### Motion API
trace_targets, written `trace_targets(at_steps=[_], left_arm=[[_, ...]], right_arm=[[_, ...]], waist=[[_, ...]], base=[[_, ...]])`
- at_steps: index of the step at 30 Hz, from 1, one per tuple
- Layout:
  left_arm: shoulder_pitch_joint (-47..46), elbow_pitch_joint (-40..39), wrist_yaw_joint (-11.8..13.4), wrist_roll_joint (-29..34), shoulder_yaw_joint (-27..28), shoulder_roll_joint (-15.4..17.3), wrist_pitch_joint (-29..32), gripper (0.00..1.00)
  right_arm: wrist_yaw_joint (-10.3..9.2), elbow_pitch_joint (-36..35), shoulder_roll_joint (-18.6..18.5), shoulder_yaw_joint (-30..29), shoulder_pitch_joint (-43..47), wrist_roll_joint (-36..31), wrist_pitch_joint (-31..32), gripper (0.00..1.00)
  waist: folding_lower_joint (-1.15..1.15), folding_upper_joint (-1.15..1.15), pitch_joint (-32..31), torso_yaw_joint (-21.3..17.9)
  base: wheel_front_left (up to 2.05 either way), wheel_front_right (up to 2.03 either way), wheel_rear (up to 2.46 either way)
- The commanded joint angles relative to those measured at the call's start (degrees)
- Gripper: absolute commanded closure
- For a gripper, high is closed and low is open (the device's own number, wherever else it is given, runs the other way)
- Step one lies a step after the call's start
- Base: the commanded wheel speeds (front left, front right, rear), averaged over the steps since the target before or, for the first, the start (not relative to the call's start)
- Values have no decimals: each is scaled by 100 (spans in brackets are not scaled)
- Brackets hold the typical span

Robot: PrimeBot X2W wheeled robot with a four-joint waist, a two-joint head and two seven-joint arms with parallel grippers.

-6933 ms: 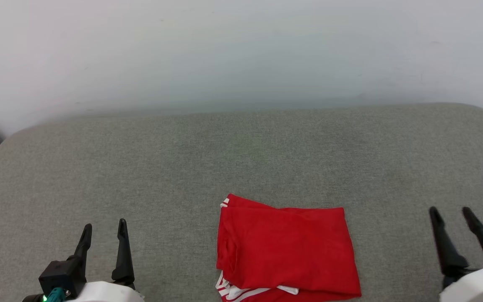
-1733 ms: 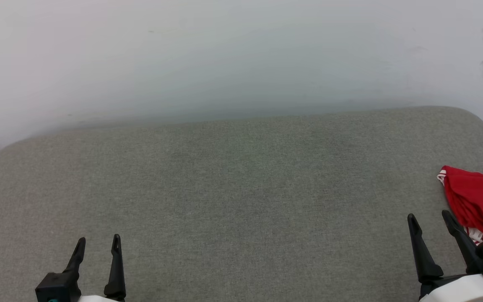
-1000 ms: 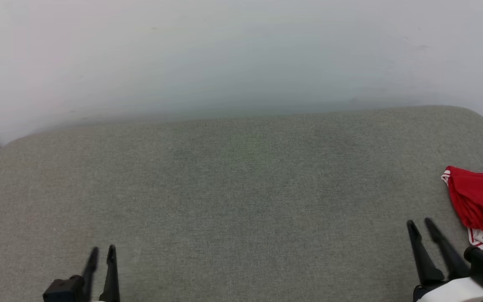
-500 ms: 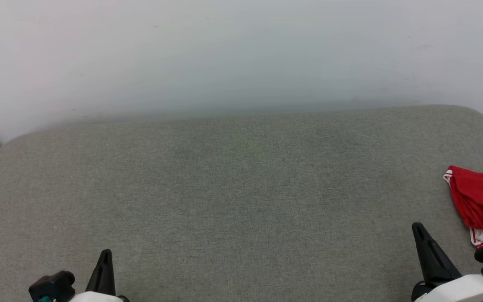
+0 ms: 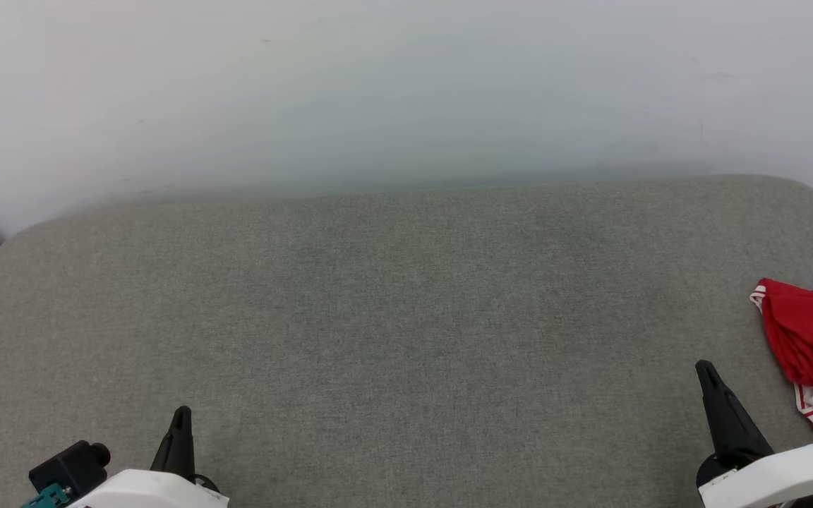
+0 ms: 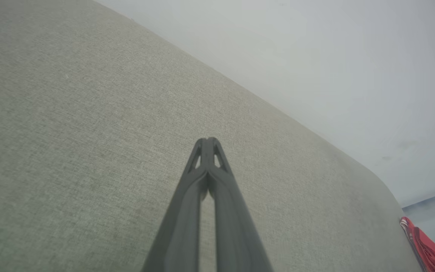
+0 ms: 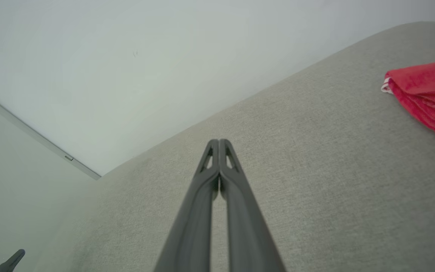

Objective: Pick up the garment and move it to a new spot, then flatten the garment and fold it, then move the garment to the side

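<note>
Left hand [image 5: 181, 410]: the two dark fingers are pressed together at the tips, as the left wrist view [image 6: 207, 140] shows. It holds nothing. It points over bare grey fabric.

Right hand [image 5: 704, 367]: the fingers likewise meet tip to tip [image 7: 218, 141], with nothing between them.

Red garment [image 5: 809, 339]: a folded bundle that lies on the bench to the right of the right hand, clear of its fingers. It is well apart from the left hand, far off to that hand's right [image 6: 425, 249]. White and red striped trim shows at its edges. In the right wrist view [image 7: 425, 90] it sits ahead and to the right of the fingertips.

Bench [image 5: 392, 317]: grey woven covering with rounded corners; it stretches ahead of both hands.

Wall [image 5: 406, 92]: pale, beyond the bench's far edge.
</note>
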Motion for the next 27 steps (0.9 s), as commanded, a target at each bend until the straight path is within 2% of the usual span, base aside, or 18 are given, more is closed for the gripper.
trace_targets(at_steps=[1, 27], left_arm=[[-162, -32, -57, -162, 95, -14, 43, 100], [-486, 202, -581, -1635, 556, -413, 479, 100]], right_arm=[[-1, -19, 4, -24, -187, 216, 12, 100], [-1, 438, 90, -131, -532, 2087, 138, 100]], waist=[[0, 0, 3, 3], [0, 0, 62, 59]], base=[[0, 0, 0], [0, 0, 0]])
